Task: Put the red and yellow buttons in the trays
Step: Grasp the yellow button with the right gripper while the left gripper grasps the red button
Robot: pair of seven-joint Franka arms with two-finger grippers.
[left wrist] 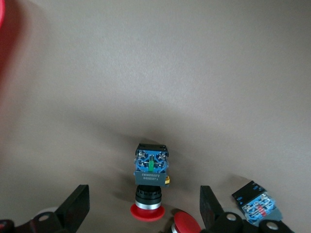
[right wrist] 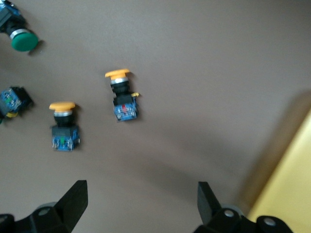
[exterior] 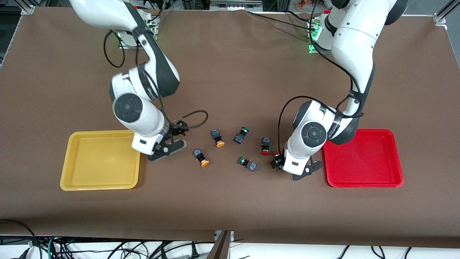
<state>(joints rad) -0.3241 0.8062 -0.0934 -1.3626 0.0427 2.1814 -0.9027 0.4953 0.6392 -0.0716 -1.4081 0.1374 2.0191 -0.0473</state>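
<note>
Two red buttons lie beside the red tray [exterior: 363, 180]: one [exterior: 265, 145] in the open, one [exterior: 276, 159] half hidden by my left gripper [exterior: 297, 169]. In the left wrist view my left gripper [left wrist: 144, 203] is open; one red button [left wrist: 150, 180] lies on its side in line with the gap, touching neither finger, and a second red cap [left wrist: 187, 223] sits by one finger [left wrist: 210, 206]. Two yellow buttons [exterior: 217, 138] [exterior: 201, 157] lie mid-table, also the yellow buttons [right wrist: 122, 96] [right wrist: 64, 130] of the right wrist view. My right gripper [exterior: 162, 148] [right wrist: 142, 200] hangs open and empty beside the yellow tray [exterior: 100, 184].
Two green-capped buttons [exterior: 241, 135] [exterior: 248, 163] lie among the others; one green cap [right wrist: 22, 40] shows in the right wrist view. A corner of the yellow tray [right wrist: 292, 187] is close to my right gripper. Brown cloth covers the table [exterior: 230, 72].
</note>
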